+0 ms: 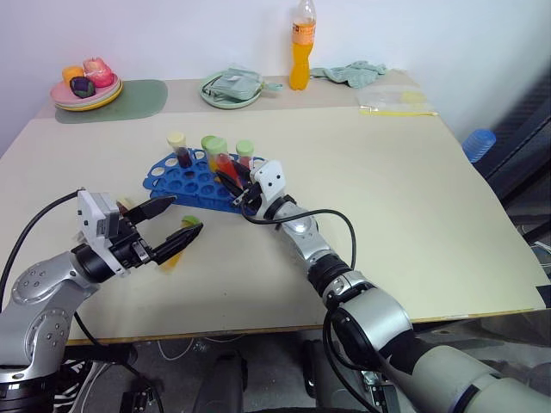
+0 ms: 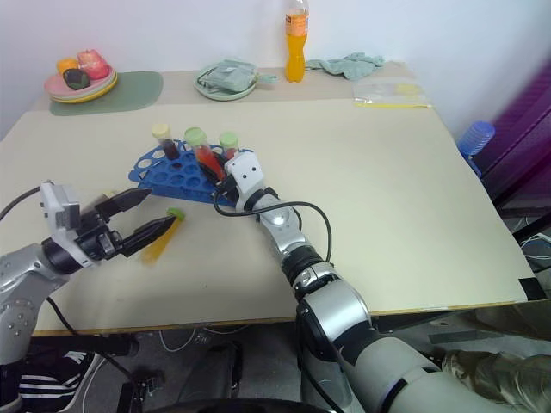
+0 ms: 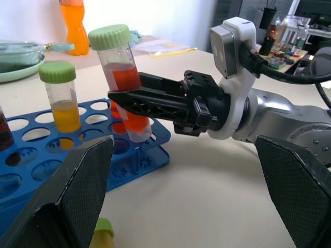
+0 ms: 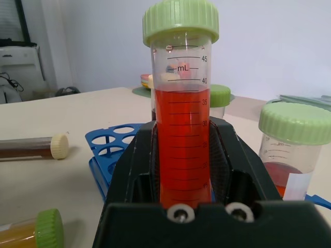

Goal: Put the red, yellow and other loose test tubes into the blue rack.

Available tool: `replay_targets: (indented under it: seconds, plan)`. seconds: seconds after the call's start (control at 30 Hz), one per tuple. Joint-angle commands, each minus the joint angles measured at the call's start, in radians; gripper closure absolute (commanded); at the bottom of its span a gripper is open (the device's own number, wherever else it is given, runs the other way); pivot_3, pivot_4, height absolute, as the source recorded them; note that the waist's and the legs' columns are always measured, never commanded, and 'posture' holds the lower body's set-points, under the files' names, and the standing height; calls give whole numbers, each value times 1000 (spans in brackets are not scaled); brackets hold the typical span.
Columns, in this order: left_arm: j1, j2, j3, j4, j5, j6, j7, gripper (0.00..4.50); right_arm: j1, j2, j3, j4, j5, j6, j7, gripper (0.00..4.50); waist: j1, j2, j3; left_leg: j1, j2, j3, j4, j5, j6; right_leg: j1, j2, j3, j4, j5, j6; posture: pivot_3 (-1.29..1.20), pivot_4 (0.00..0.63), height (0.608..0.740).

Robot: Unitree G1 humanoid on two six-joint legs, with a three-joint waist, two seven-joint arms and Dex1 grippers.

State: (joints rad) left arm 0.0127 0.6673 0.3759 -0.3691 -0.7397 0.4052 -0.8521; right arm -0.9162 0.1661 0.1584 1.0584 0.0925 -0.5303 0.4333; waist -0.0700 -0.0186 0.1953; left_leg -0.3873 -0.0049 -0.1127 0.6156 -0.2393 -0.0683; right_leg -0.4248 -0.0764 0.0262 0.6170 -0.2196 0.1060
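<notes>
Gripping a red test tube (image 3: 125, 98) with a green cap, the right gripper (image 1: 244, 185) holds it slightly tilted over the near edge of the blue rack (image 1: 181, 182), its base just above a hole. Other capped tubes already stand upright in the rack at about 11 o'clock from the gripper. The left gripper (image 1: 176, 225) hovers with its fingers spread wide and empty, at 7 o'clock from the rack, above a yellow test tube (image 2: 161, 238) lying loose on the table (image 1: 413, 215). Removal appears to be the step in hand; the next move likely calls for lifting the tube clear of the rack, carrying it away over the table to the right, then releasing.
</notes>
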Motion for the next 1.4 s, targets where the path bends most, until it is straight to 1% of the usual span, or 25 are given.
replay_targets:
  seconds: [0.03, 0.2, 0.27, 0.33, 0.4, 0.57, 0.67, 0.7, 0.8, 0.83, 0.93, 0.97, 1.07, 1.1, 1.17, 1.2, 1.23, 1.33, 1.4]
  plan:
    - [-8, 0, 8, -40, -13, -10, 3, 0, 111, 57, 10, -209, 30, 37, 46, 3706, 0, 0, 0, 0, 0, 0, 0, 0, 0, 0, 0, 0, 0, 0, 0, 0, 150, 740]
    - [-7, -9, 2, -43, -10, -14, 9, 0, 200, -73, 16, -593, 77, 271, 91, 3706, 6, -1, -1, 0, 0, -1, 0, 0, 0, 1, 0, 0, 0, 1, 1, 0, 150, 740]
    - [-7, -16, -1, -43, -10, -16, 12, 0, 254, -176, 18, -766, 65, 437, 120, 3706, 8, 0, 0, 0, 0, 0, 1, 0, 0, 1, 0, 0, 0, 0, 0, 0, 150, 740]
    - [-12, -24, -7, -48, -11, -13, 18, 0, 297, -280, 10, -910, 79, 663, 140, 3706, 19, 0, 0, 0, 0, 0, 1, 0, -1, 1, 0, 0, 0, -1, -2, 0, 150, 740]
    - [-16, -29, -14, -55, -9, -11, 22, 0, 317, -360, -5, -1020, 112, 824, 157, 3706, 27, 0, 0, 0, 0, 0, 2, 0, -1, 1, 0, 0, 0, -1, -2, 0, 150, 740]
    - [-26, -30, -26, -54, -8, -9, 19, 0, 324, -533, -23, -1252, 176, 1228, 188, 3706, 25, 0, 0, 0, 0, 0, 1, 0, 0, 0, 0, 0, 0, -1, -2, 0, 150, 740]
    - [-36, -25, -34, -40, -3, -14, 6, 0, 340, -713, 40, -1415, 204, 1477, 264, 3706, 31, 0, 0, -1, 0, 0, 2, 0, 0, 1, -1, 0, 0, -2, -2, 0, 150, 740]
    - [-38, -24, -36, -37, -2, -16, 4, 0, 343, -759, 61, -1455, 214, 1535, 280, 3706, 35, -1, -1, -2, 0, 0, 2, 0, 0, 0, -1, 0, -1, -2, -3, 0, 150, 740]
    - [-47, -27, -41, -26, 1, -20, -3, 0, 366, -877, 113, -1488, 259, 1703, 328, 3706, 36, -2, -1, -3, 0, 1, 3, 0, 0, 1, -1, 0, -3, -2, -3, 0, 150, 740]
    - [-50, -31, -46, -24, 4, -23, -3, 0, 372, -910, 137, -1480, 248, 1744, 319, 3706, 36, -2, -1, -3, 0, 1, 3, 0, 0, 1, -1, 0, -3, -2, -3, 0, 150, 740]
    - [-49, -44, -66, -34, 18, -29, 0, 0, 347, -952, 178, -1407, 232, 1855, 293, 3706, 35, -1, -1, -3, 0, 1, 5, 0, 0, 1, -2, 0, -3, -2, -3, 0, 150, 740]
    - [-47, -46, -69, -39, 20, -29, 1, 0, 328, -950, 176, -1385, 238, 1895, 289, 3706, 35, -1, -2, -3, 0, 1, 6, 0, 0, 1, -2, 0, -3, -2, -3, 0, 150, 740]
    - [-42, -48, -73, -47, 21, -29, 5, 0, 296, -962, 194, -1351, 227, 1902, 279, 3706, 52, -3, -2, -3, -1, 1, 7, 0, 0, 2, -2, 0, -3, -2, -3, 0, 150, 740]
    - [-40, -49, -74, -56, 17, -26, 10, 0, 271, -960, 198, -1332, 237, 1955, 277, 3706, 57, -3, -3, -4, -1, 1, 8, 0, 0, 2, -2, -1, -3, -2, -3, 0, 150, 740]
    - [-37, -47, -76, -67, 16, -23, 15, 0, 252, -965, 210, -1312, 230, 1957, 271, 3706, 60, -3, -3, -5, -1, 1, 10, 0, 0, 3, -3, -1, -3, -2, -3, 0, 150, 740]
    - [-36, -47, -76, -70, 16, -23, 16, 0, 239, -947, 189, -1290, 242, 2015, 262, 3706, 61, -3, -3, -5, -1, 1, 11, -1, 1, 3, -3, -1, -3, -2, -3, 0, 150, 740]
    - [-37, -47, -75, -71, 14, -21, 19, 0, 234, -942, 187, -1279, 247, 2035, 258, 3706, 61, -3, -3, -5, -2, 1, 12, -1, 1, 4, -3, -1, -4, -2, -3, 0, 150, 740]
    - [-43, -50, -75, -72, 14, -22, 27, 0, 231, -940, 187, -1273, 259, 2051, 252, 3706, 61, -4, -3, -5, -3, 1, 13, -1, 1, 5, -4, -1, -4, -2, -3, 0, 150, 740]
    - [-45, -51, -78, -73, 14, -23, 31, 0, 225, -940, 178, -1272, 276, 2063, 260, 2671, 60, -4, -3, -5, -3, 1, 13, -1, 1, 5, -4, -1, -4, -2, -3, 0, 150, 740]
